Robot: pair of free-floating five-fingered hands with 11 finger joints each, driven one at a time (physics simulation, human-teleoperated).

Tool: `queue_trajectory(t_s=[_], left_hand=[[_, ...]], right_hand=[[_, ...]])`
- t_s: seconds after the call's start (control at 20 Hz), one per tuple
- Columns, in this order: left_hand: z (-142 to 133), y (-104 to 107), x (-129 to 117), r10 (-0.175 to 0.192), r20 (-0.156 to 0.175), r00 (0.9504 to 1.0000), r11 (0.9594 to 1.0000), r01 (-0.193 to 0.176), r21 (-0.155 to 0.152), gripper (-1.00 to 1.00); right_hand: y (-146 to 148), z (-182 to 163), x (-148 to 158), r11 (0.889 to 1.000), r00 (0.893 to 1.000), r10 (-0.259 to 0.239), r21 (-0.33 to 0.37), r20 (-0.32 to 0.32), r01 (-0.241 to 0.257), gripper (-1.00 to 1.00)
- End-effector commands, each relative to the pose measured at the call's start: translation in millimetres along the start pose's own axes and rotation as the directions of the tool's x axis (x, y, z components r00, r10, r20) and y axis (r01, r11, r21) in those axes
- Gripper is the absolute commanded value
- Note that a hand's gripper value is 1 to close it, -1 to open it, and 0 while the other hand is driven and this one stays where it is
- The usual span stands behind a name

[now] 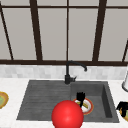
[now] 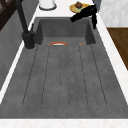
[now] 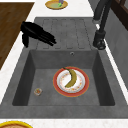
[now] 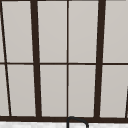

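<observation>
Banana [image 3: 70, 78] lies on the red-rimmed plate [image 3: 59, 88] in the sink basin [image 3: 47, 60], left hand [image 1: 80, 96] hovering above with fingers straight and released, right hand [image 1: 122, 106] over the bench, its fingers indiscernible.

A yellow banana [image 3: 70, 78] lies on a white plate [image 3: 82, 86] with a red-orange rim. The sink [image 3: 62, 60] is dark grey, the faucet [image 1: 70, 72] black, the counter [image 1: 10, 85] white, the ball [image 1: 67, 114] red.

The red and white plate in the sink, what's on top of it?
A banana lies on the plate. Whatever is under the banana is hidden.
</observation>
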Motion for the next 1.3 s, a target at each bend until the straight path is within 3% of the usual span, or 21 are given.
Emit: queue_trajectory(t_s=[0.0, 0.05, 0.25, 0.4, 0.45, 0.55, 0.7, 0.75, 0.9, 1.05, 1.1, 1.25], left_hand=[[1, -17, -16, 0.009, 0.079, 0.9969, 0.9961, -0.002, -0.088, -1.0], [1, -23, -22, 0.01, 0.075, 0.9971, 0.9956, -0.003, -0.093, -1.0], [0, -53, -37, 0.003, 0.092, 0.9958, 0.998, 0.003, -0.063, -1.0], [-2, -68, -43, 0.039, 0.092, 0.995, 0.9989, -0.036, -0.031, -1.0], [-1, -69, -45, 0.065, 0.082, 0.9945, 0.9978, -0.064, -0.019, -1.0], [0, -77, -52, 0.086, 0.075, 0.9935, 0.9963, -0.085, -0.012, -1.0], [-5, -82, -78, 0.072, 0.037, 0.9967, 0.9974, -0.072, 0.004, -1.0], [-5, -82, -91, 0.09, 0.012, 0.9959, 0.9959, -0.09, 0.008, -1.0], [-10, -84, -109, 0.118, 0.015, 0.9929, 0.9928, -0.118, 0.016, -1.0], [-16, -84, -132, 0.109, 0.01, 0.994, 0.994, -0.109, 0.009, -1.0], [-17, -96, -141, 0.124, 0.015, 0.9921, 0.9922, -0.124, 0.008, -1.0], [-18, -103, -159, 0.147, 0.029, 0.9887, 0.989, -0.147, 0.012, -1.0]], right_hand=[[0, 0, 0, 1.0, 1.0, 0.0, 0.0, 0.0, 0.0, 0.0], [0, 0, 0, 1.0, 1.0, 0.0, 0.0, 0.0, 0.0, 0.0], [0, 0, 0, 1.0, 1.0, 0.0, 0.0, 0.0, 0.0, 0.0], [0, 0, 0, 1.0, 1.0, 0.0, 0.0, 0.0, 0.0, 0.0], [0, 0, 0, 1.0, 1.0, 0.0, 0.0, 0.0, 0.0, 0.0], [0, 0, 0, 1.0, 1.0, 0.0, 0.0, 0.0, 0.0, 0.0], [0, 0, 0, 1.0, 1.0, 0.0, 0.0, 0.0, 0.0, 0.0], [0, 0, 0, 1.0, 1.0, 0.0, 0.0, 0.0, 0.0, 0.0], [0, 0, 0, 1.0, 1.0, 0.0, 0.0, 0.0, 0.0, 0.0], [0, 0, 0, 1.0, 1.0, 0.0, 0.0, 0.0, 0.0, 0.0], [0, 0, 0, 1.0, 1.0, 0.0, 0.0, 0.0, 0.0, 0.0], [0, 0, 0, 1.0, 1.0, 0.0, 0.0, 0.0, 0.0, 0.0]])
